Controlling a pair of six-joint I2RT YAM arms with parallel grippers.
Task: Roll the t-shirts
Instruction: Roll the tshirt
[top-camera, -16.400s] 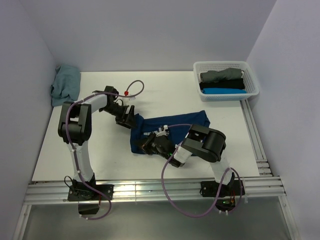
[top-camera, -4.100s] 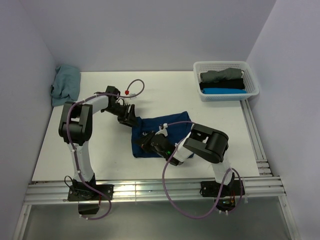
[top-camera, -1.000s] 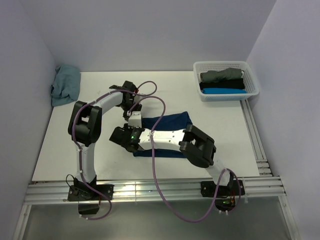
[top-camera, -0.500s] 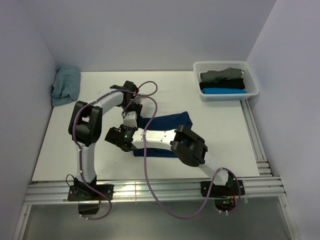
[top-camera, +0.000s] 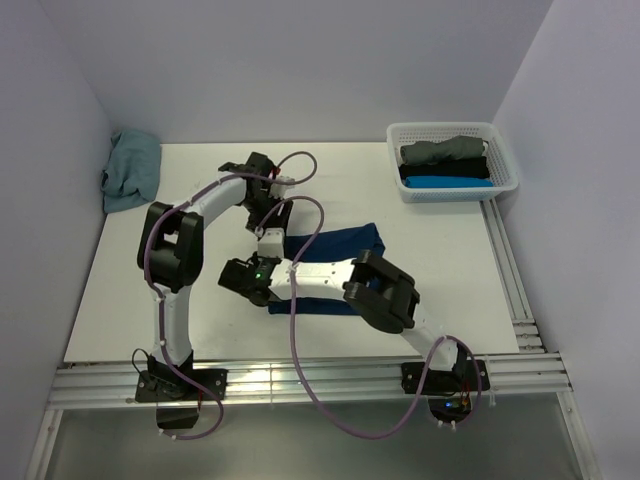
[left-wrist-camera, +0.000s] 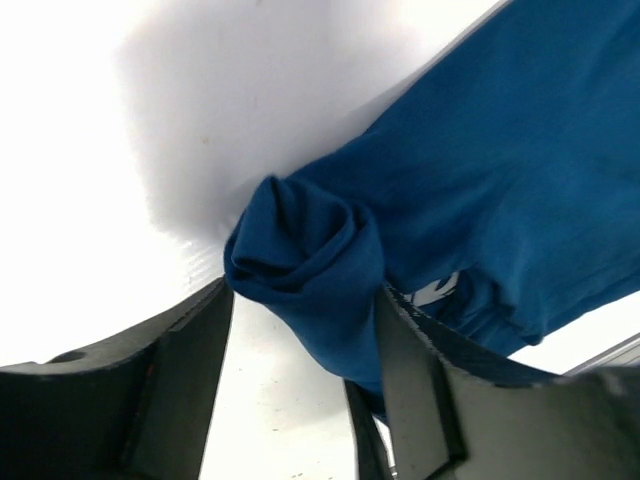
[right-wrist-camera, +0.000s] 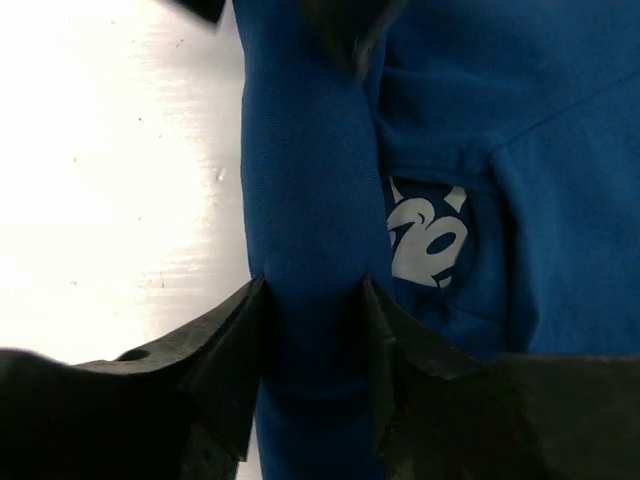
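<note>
The dark navy t-shirt (top-camera: 345, 243) lies mid-table, its left edge wound into a tight roll. My left gripper (top-camera: 268, 243) is open around the far end of that roll (left-wrist-camera: 305, 255), which sits between its fingers (left-wrist-camera: 190, 350). My right gripper (top-camera: 243, 276) is closing on the near end of the roll (right-wrist-camera: 305, 200), with it between both fingers (right-wrist-camera: 235, 350). A small white neck mark (right-wrist-camera: 425, 235) shows on the flat cloth beside the roll. In the right wrist view the left gripper's fingertips show dark at the roll's far end.
A white lattice basket (top-camera: 505, 160) at the back right holds rolled grey (top-camera: 445, 150), black (top-camera: 445, 170) and bright blue (top-camera: 448, 182) shirts. A pale teal shirt (top-camera: 130, 168) lies crumpled at the back left corner. Purple cables loop over both arms.
Since 16 s ago the right gripper has shifted left and the left one right and back, both have turned, and the flat part of the navy shirt has grown shorter. Over the last second the left wrist has edged back a little.
</note>
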